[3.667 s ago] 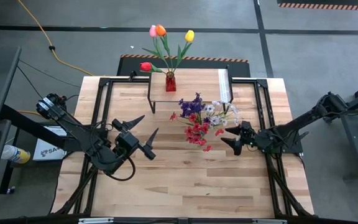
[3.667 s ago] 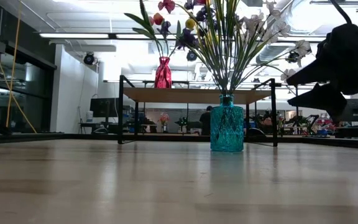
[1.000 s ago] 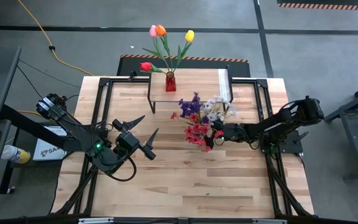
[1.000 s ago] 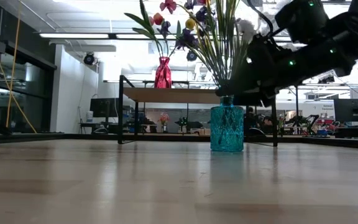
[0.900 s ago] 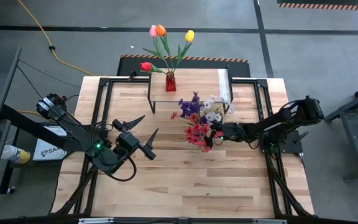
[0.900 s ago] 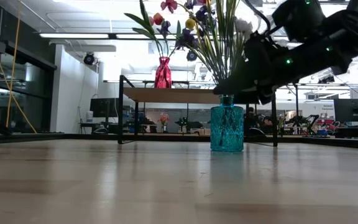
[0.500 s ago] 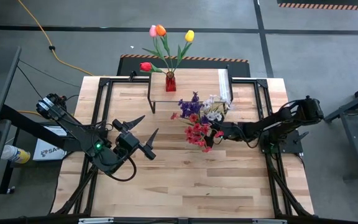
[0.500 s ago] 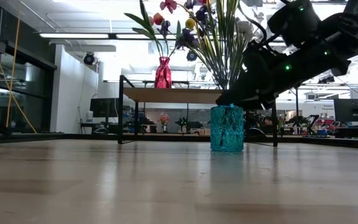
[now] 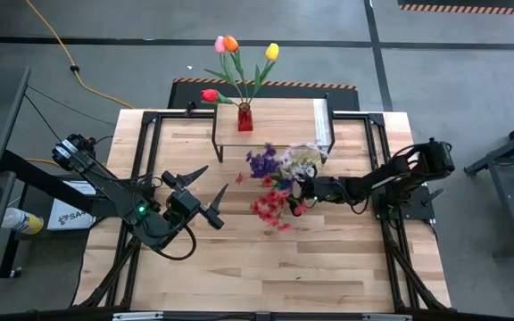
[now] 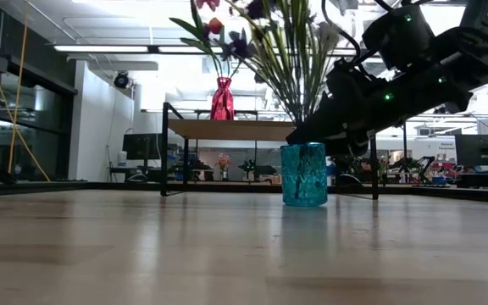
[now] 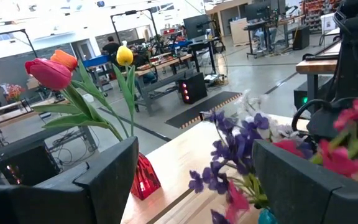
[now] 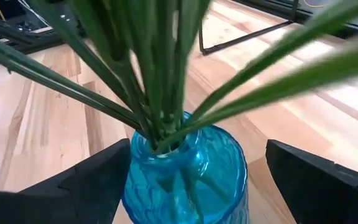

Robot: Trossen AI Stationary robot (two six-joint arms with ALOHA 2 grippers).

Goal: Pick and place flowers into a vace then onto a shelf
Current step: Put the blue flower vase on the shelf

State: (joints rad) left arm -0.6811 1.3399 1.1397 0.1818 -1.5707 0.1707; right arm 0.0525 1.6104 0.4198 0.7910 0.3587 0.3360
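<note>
Beside the low wooden shelf (image 9: 270,120), right gripper (image 12: 188,171) stands fully open around the blue textured glass vase (image 10: 304,174), nothing gripped; closing comes next.

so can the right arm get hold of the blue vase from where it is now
Probably yes. The right gripper is open with a finger on either side of the blue vase, not yet gripping it; only the flower stems rise above.

Beside my left arm, a white box (image 9: 65,214) under the counter edge shows partial letters "SA"; I read nothing else.
</note>
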